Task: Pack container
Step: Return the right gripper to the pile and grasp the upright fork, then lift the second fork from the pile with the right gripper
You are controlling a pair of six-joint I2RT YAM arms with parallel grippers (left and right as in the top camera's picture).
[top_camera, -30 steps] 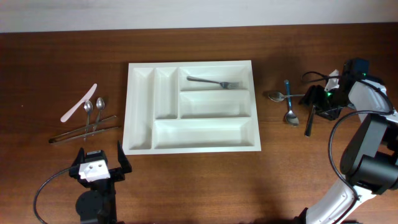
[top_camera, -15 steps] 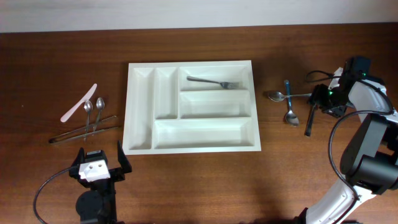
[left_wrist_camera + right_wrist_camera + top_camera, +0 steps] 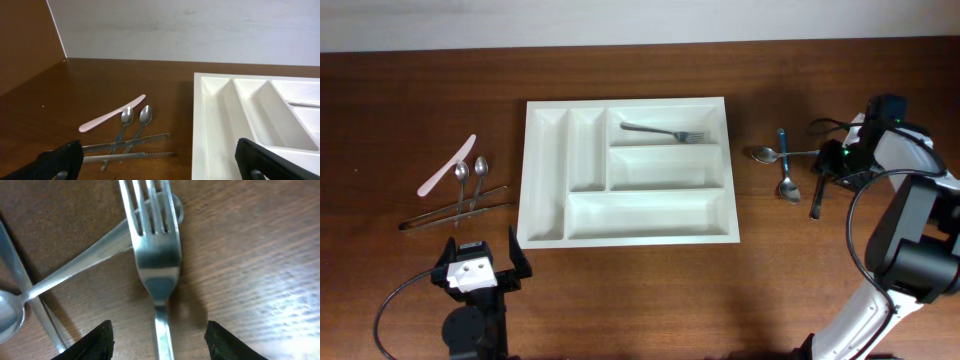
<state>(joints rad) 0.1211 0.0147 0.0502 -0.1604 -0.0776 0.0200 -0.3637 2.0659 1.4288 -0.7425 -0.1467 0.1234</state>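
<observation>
The container (image 3: 548, 170), a large white cutlery tray, lies mid-table with one fork (image 3: 665, 132) in its top right compartment. At the right, my right gripper (image 3: 834, 162) hangs low over a cluster of utensils. In the right wrist view a steel fork (image 3: 155, 255) lies on the wood, its handle running down between my fingertips (image 3: 98, 341). My right gripper (image 3: 160, 342) is open, with a gap on both sides of the handle. My left gripper (image 3: 162, 162) stands wide open near the front edge, holding nothing, with the tray (image 3: 240, 115) to its right.
Left of the tray lie a pink knife (image 3: 446, 165), two spoons (image 3: 471, 175) and steel tongs (image 3: 455, 210). On the right are a spoon (image 3: 765, 154), a blue-handled spoon (image 3: 786, 172) and a dark handle (image 3: 817, 198). A spoon handle (image 3: 80, 265) crosses under the fork's tines.
My right gripper has moved slightly lower over the utensils on the right. The left arm, the tray and the utensils on the left have not moved.
</observation>
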